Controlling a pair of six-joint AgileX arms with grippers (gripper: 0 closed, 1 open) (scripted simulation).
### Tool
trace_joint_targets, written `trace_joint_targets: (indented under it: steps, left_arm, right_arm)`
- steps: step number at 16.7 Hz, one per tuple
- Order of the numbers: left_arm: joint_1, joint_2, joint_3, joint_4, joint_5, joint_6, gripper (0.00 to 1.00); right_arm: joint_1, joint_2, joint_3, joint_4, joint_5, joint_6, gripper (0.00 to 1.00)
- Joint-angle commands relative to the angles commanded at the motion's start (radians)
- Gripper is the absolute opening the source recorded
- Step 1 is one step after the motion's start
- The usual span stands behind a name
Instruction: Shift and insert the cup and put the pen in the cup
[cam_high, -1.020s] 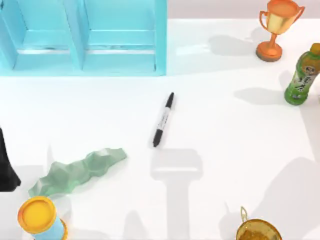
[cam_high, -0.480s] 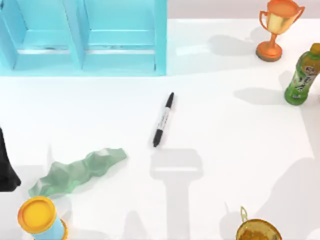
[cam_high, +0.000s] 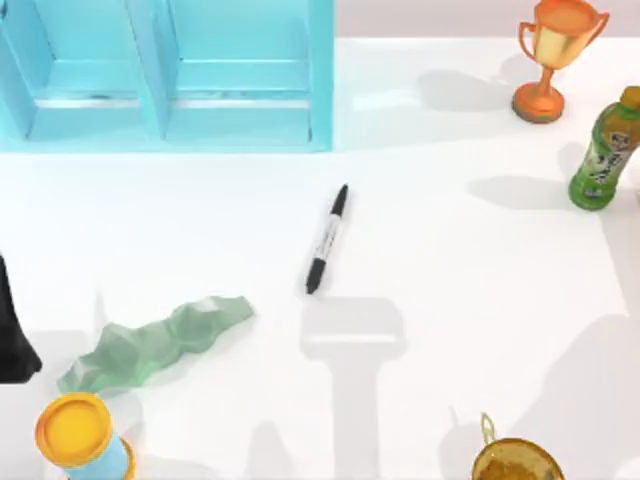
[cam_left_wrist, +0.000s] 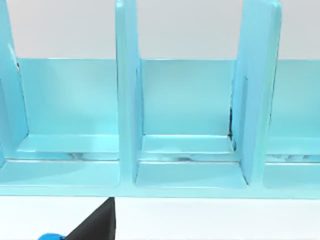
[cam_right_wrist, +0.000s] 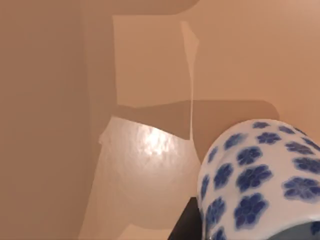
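Jaws: state cannot tell | top view: pen (cam_high: 327, 239) lying mid-table | right wrist view: cup (cam_right_wrist: 260, 180) close up

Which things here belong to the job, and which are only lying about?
For the job:
cup
pen

Lying about:
trophy
green bottle
blue shelf
green crumpled piece
blue cylinder with yellow top
gold bowl
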Motion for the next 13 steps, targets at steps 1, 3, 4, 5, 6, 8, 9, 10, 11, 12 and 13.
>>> trace_joint_targets:
  steps: [1,3,4,5,6,8,9,10,11,12,13]
  left_arm:
    - [0.0,0.0,0.0,0.0,0.0,0.0,1.0]
    - [0.0,0.0,0.0,0.0,0.0,0.0,1.0]
    - [0.0,0.0,0.0,0.0,0.0,0.0,1.0]
    - [0.0,0.0,0.0,0.0,0.0,0.0,1.0]
    - [0.0,0.0,0.0,0.0,0.0,0.0,1.0]
    - [0.0,0.0,0.0,0.0,0.0,0.0,1.0]
    - [0.0,0.0,0.0,0.0,0.0,0.0,1.0]
    - [0.0,0.0,0.0,0.0,0.0,0.0,1.0]
    - [0.0,0.0,0.0,0.0,0.0,0.0,1.0]
    - [0.0,0.0,0.0,0.0,0.0,0.0,1.0]
    - [0.0,0.0,0.0,0.0,0.0,0.0,1.0]
  right_arm:
    - [0.0,0.0,0.0,0.0,0.0,0.0,0.1]
    - [0.0,0.0,0.0,0.0,0.0,0.0,0.0]
    - [0.0,0.0,0.0,0.0,0.0,0.0,0.0]
    - [0.0,0.0,0.0,0.0,0.0,0.0,0.0]
    - [0.0,0.0,0.0,0.0,0.0,0.0,0.0]
    - [0.0,0.0,0.0,0.0,0.0,0.0,0.0]
    - [0.0,0.0,0.0,0.0,0.0,0.0,0.0]
    - [0.0,0.0,0.0,0.0,0.0,0.0,0.0]
    - [0.0,-0.002,0.001,-0.001,0.0,0.001,0.0]
    - [0.003,-0.003,0.003,-0.003,0.0,0.004,0.0]
    - [0.016,-0.011,0.015,-0.016,0.0,0.017,0.0]
